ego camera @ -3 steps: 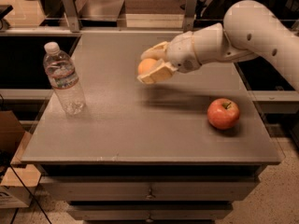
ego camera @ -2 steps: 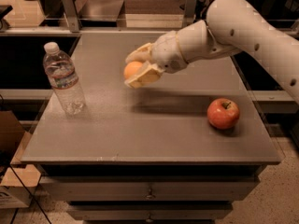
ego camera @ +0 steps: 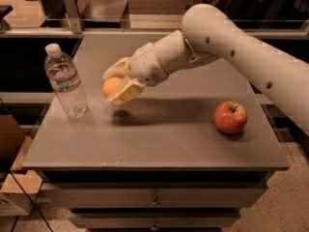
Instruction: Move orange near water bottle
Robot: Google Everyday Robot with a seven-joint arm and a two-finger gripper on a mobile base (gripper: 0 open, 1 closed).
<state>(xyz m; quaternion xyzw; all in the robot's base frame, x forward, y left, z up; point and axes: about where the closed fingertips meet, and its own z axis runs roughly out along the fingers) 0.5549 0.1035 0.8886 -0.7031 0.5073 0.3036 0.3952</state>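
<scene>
The orange (ego camera: 110,86) is a small round fruit held between my gripper's pale fingers (ego camera: 123,92), lifted a little above the grey table (ego camera: 159,139). My gripper (ego camera: 114,84) is starting to open around it, left of the table's middle, a short way right of the water bottle. The water bottle (ego camera: 66,81) is clear ribbed plastic with a white cap and a pale label band, standing upright near the table's left edge. The gripper's shadow lies on the table just below the orange.
A red-yellow apple (ego camera: 230,117) with a stem sits on the right part of the table. My white arm (ego camera: 241,47) reaches in from the upper right over the table. Drawers (ego camera: 154,199) are below the front edge. A cardboard box (ego camera: 12,178) stands on the floor at left.
My gripper has carried the orange leftward and slightly lower across the table, closer to the water bottle. The apple and bottle have not moved.
</scene>
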